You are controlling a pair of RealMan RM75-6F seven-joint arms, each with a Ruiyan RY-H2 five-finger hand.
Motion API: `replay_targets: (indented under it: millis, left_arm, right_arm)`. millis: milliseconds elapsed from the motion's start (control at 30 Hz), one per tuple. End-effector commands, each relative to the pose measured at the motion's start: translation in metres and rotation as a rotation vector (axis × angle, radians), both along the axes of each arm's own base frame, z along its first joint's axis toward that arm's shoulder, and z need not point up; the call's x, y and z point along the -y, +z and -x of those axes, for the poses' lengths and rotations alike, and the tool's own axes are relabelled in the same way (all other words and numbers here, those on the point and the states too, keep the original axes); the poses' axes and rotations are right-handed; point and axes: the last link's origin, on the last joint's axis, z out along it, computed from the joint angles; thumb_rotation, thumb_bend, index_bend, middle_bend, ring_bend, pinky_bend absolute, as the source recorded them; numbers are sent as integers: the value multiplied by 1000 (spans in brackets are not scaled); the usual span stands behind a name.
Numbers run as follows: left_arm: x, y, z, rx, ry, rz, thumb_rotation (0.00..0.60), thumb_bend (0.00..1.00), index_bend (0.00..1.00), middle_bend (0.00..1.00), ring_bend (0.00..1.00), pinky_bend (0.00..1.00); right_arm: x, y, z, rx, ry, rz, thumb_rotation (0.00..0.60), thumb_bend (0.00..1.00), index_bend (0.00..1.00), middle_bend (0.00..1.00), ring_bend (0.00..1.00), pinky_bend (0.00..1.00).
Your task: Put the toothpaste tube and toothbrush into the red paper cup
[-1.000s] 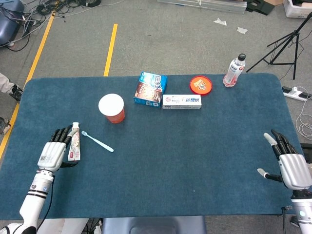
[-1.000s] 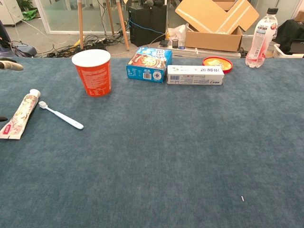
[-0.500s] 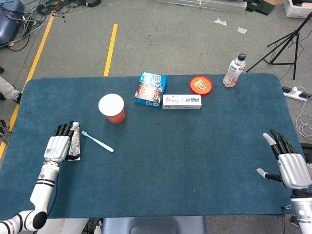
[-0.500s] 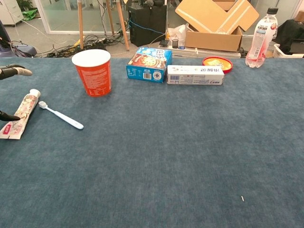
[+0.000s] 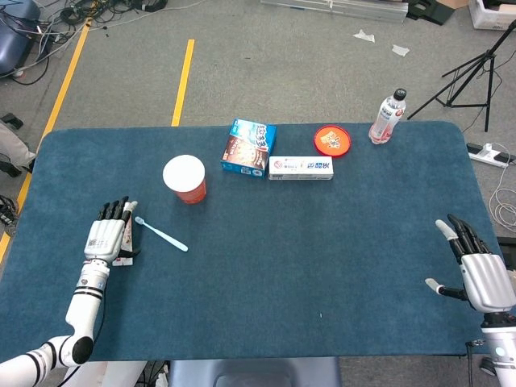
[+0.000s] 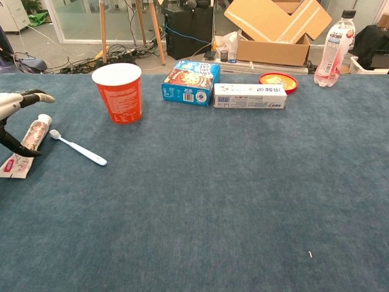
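The red paper cup (image 5: 185, 179) (image 6: 118, 91) stands upright at the left middle of the blue table. A light blue toothbrush (image 5: 161, 234) (image 6: 79, 149) lies in front of it. The toothpaste tube (image 6: 27, 141) lies just left of the brush, cap pointing away from me. My left hand (image 5: 109, 234) (image 6: 15, 115) is over the tube with fingers spread, hiding most of it in the head view. Its dark thumb reaches across the tube's lower part; whether it touches is unclear. My right hand (image 5: 480, 270) is open at the table's right edge, far from everything.
Along the back stand a blue box (image 5: 248, 147) (image 6: 190, 82), a white toothpaste carton (image 5: 300, 168) (image 6: 249, 96), a red lid (image 5: 331, 139) (image 6: 278, 81) and a plastic bottle (image 5: 388, 117) (image 6: 333, 48). Blue cloth covers the table (image 5: 322, 258).
My left hand has moved to the right, from beside the tube to over it, and now reaches further into the chest view. Right hand, cup and brush are unmoved.
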Motion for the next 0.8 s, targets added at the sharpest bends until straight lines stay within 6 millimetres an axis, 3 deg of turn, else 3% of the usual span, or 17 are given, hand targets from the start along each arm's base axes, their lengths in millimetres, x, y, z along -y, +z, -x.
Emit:
replay_targets:
  millis: [33, 800]
  left_arm:
    - [-4, -4, 3, -12, 14, -5, 600, 0, 0, 0, 0, 0]
    - [-12, -9, 24, -91, 76, -12, 600, 0, 0, 0, 0, 0]
  right_arm:
    - [0, 0, 0, 0, -1, -1, 600, 0, 0, 0, 0, 235]
    - [1, 0, 1, 0, -6, -6, 600, 0, 0, 0, 0, 235]
